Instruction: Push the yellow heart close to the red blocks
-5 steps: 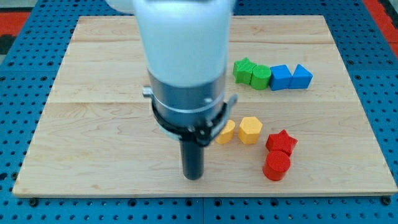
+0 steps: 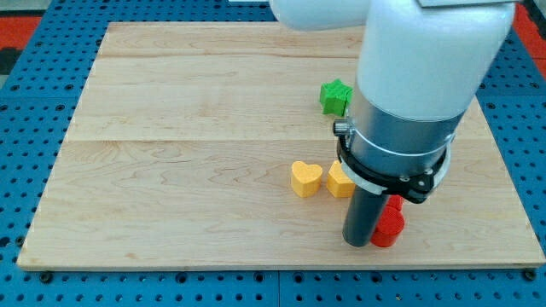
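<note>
The yellow heart [image 2: 305, 178] lies on the wooden board [image 2: 171, 153], right of the middle and toward the view's bottom. Next to it on the right is a yellow block [image 2: 338, 181], half hidden by my arm. The red blocks [image 2: 391, 223] show only in part, at the right side of my rod. My tip [image 2: 358, 243] rests on the board just left of the red blocks, touching or nearly touching them, and to the lower right of the yellow heart. A green star [image 2: 335, 96] shows above; my arm hides whatever lies right of it.
My arm's wide white and grey body [image 2: 409, 94] covers the board's right part. The blue perforated table [image 2: 26, 170] surrounds the board; the board's bottom edge runs close below my tip.
My arm has moved to the view's right, from left of the yellow blocks to beside the red blocks. It now hides the blue and one green block. The yellow heart is now uncovered.
</note>
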Motion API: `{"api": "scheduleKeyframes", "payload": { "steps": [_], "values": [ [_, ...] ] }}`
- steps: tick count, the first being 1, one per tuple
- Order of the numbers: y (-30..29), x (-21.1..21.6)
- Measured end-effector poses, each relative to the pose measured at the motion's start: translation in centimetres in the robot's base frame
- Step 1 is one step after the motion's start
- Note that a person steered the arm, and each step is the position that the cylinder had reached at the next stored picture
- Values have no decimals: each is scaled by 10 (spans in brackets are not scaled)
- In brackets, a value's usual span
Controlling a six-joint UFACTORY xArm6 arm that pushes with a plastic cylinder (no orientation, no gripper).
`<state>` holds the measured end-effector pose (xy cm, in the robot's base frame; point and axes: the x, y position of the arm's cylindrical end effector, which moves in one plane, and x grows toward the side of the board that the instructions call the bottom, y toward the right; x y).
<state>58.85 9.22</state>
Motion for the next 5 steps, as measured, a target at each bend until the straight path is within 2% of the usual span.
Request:
{"api": "scheduleKeyframes", "payload": {
  "steps": [5],
  "values": [
    [94,-10]
  ]
}}
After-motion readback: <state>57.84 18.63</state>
